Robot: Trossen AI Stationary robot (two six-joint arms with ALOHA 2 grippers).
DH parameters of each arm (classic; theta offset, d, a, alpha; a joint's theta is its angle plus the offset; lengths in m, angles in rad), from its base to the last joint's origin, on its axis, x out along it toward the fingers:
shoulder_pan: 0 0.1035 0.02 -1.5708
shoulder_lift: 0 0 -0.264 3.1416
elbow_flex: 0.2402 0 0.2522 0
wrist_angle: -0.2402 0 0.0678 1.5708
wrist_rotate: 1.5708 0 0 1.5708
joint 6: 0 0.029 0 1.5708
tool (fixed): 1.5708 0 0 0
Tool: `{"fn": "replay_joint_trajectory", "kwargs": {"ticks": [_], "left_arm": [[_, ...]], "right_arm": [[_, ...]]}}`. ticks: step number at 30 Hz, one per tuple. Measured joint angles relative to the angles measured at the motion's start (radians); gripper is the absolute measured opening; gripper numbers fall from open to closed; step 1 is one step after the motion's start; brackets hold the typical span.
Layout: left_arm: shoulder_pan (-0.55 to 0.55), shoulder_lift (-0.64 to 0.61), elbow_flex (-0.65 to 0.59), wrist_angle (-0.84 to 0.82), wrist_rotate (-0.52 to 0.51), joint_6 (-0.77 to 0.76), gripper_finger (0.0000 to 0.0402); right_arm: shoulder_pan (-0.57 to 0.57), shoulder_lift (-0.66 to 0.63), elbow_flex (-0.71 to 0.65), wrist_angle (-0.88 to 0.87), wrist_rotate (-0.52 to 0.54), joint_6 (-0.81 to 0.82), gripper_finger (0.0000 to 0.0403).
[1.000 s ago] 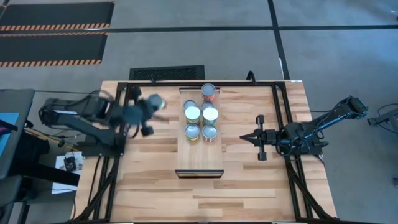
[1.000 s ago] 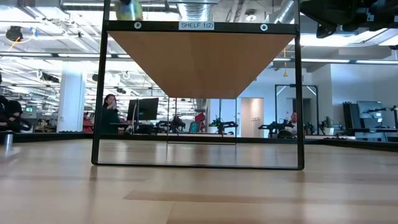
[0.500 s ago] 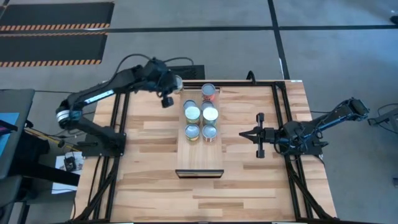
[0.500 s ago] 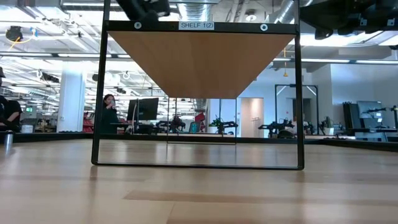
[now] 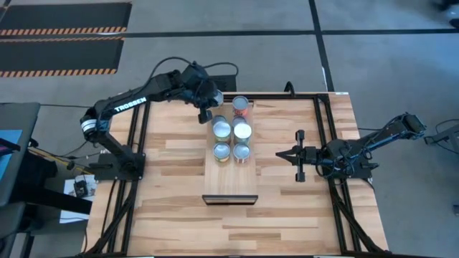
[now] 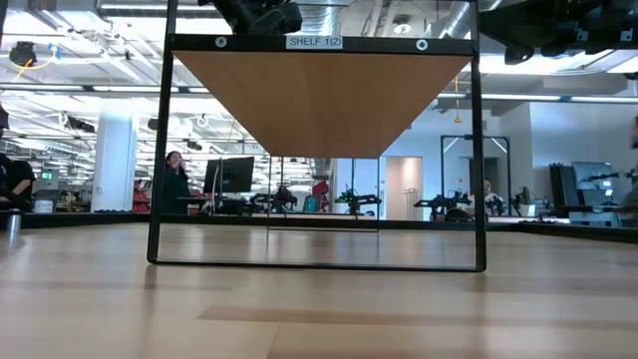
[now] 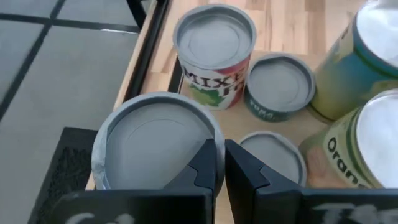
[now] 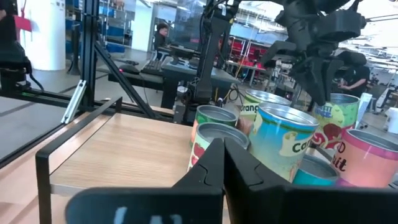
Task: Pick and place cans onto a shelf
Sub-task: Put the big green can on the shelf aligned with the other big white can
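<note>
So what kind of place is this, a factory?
Likely a robotics lab in an open industrial hall: exposed ceiling ducts, people at desk monitors, and a test frame labelled "SHELF 1(2)".

Table [image 5: 172, 208]: planked wood, black-framed.
Shelf [image 5: 229, 183]: carried on it, between left claw [image 5: 206, 115] and right claw [image 5: 295, 157].

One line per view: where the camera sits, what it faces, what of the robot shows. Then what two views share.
High: overhead, facing straight down; both arms, left end effector by the cans, right end effector beside the shelf.
Low: tabletop height, facing across under the shelf; arms at top.
Left wrist: down onto the cans, own end effector in front.
Right wrist: level at the cans, past own fingers.
Shared: both wrists see the cans.
</note>
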Motion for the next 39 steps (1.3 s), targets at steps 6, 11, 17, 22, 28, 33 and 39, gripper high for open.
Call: {"fn": "replay_joint_trajectory", "kwargs": {"ticks": [6,11,17,22,28,33,39], "left_arm": [[0.0,0.005,0.018,0.005,0.033,-0.067,0.0004],[-0.001,0.005,0.023,0.006,0.043,-0.087,0.0004],[-0.001,0.005,0.023,0.021,0.055,-0.13,0.0004],[-0.012,0.005,0.023,0.047,0.06,-0.185,0.0004],[-0.013,0.013,0.025,0.054,0.06,-0.23,0.0004],[-0.018,0.036,0.023,0.048,0.042,-0.231,0.0004],[-0.025,0.048,0.024,0.06,0.034,-0.221,0.0004]], "right_arm": [[0.0,0.0,0.0,0.0,0.0,0.0,0.0014],[0.0,0.0,0.0,0.0,0.0,0.0,0.0016],[0.0,0.0,0.0,0.0,0.0,0.0,0.0014],[0.0,0.0,0.0,0.0,0.0,0.0,0.0016],[0.0,0.0,0.0,0.0,0.0,0.0,0.0013],[0.0,0.0,0.0,0.0,-0.001,0.0,0.0016],[0.0,0.0,0.0,0.0,-0.002,-0.001,0.0014]]}}
